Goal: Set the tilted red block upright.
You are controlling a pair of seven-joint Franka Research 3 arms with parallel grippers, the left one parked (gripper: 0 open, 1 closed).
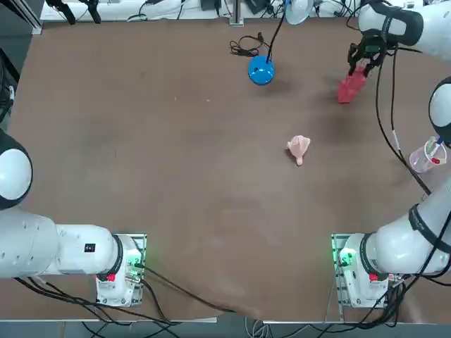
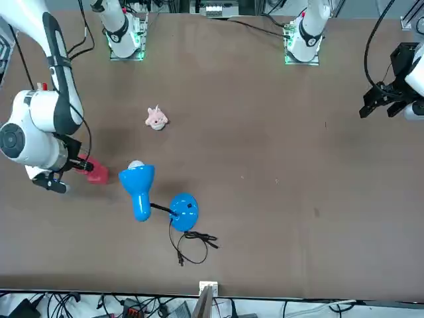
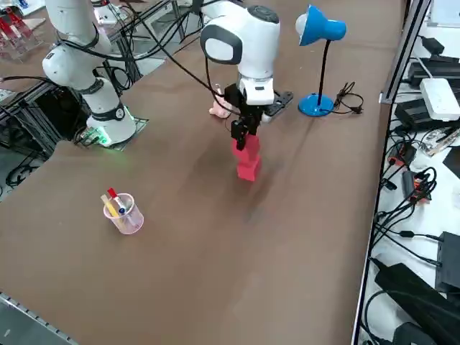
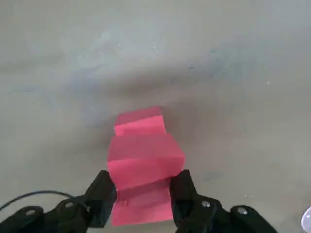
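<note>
Robotics lab or similar test workshop. White jointed arms clamped at edge of wide brown counter. Metal framing along side; white bench beyond, crowded with black cables, adapters, white box, probably network gear. Loose cables also trail over counter.

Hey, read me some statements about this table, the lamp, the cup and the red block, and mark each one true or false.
1. The right gripper is closed on the red block. True.
2. The blue lamp lies on its side. False: it stands on its round base.
3. The cup holds pens. True.
4. The pale pink toy sits inside the cup. False: it lies on the table.
5. The lamp is red. False: it is blue.
</note>
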